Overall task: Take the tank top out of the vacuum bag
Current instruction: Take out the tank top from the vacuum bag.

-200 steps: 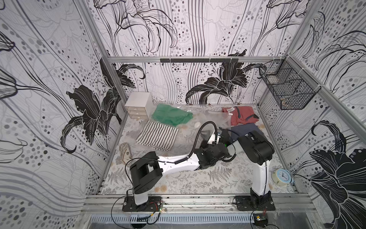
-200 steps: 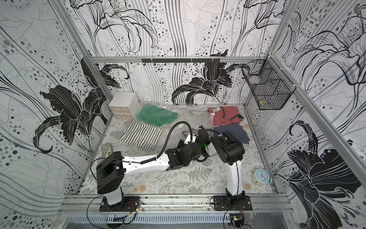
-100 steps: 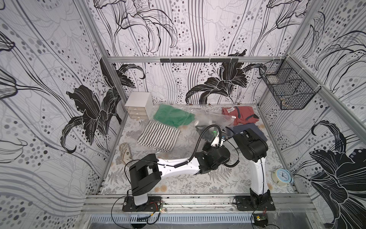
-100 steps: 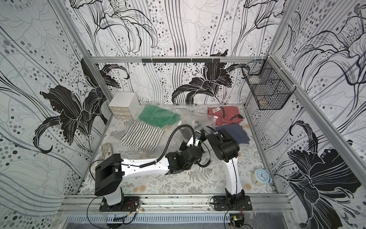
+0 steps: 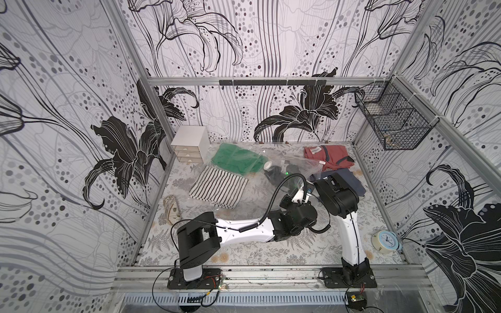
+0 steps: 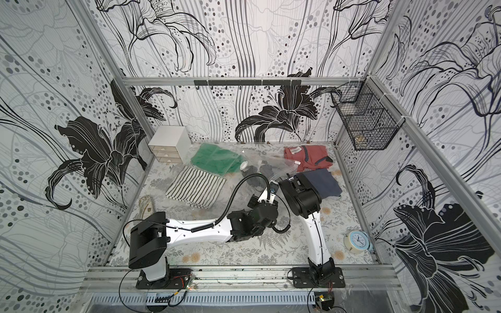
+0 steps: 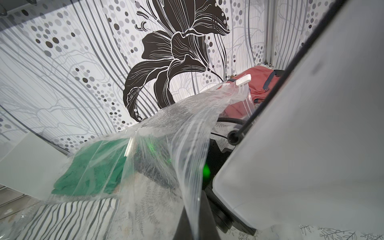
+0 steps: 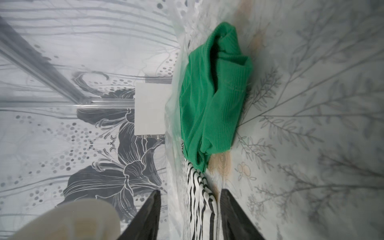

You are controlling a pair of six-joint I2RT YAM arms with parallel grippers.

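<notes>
Right arm has swung a little toward nine o'clock, into the bag's mouth; the left arm has hardly shifted. Left pincer point(image 7: 196, 209) is clamped on the edge of the large clear crinkly plastic vacuum bag point(image 7: 182, 124). Right pincer point(image 8: 190, 199) points inside, jaws apart and empty. At ten o'clock the green ribbed tank top point(image 8: 212, 93) lies inside: opening looks done, pulling out remains. Count: one bag, one round white valve disc point(image 5: 267, 165), one white slider clip point(image 7: 243, 80), one tank top. Outside lie one striped cloth point(image 5: 219, 187), one red garment point(image 5: 333, 157) and one navy cloth point(image 5: 352, 181).
</notes>
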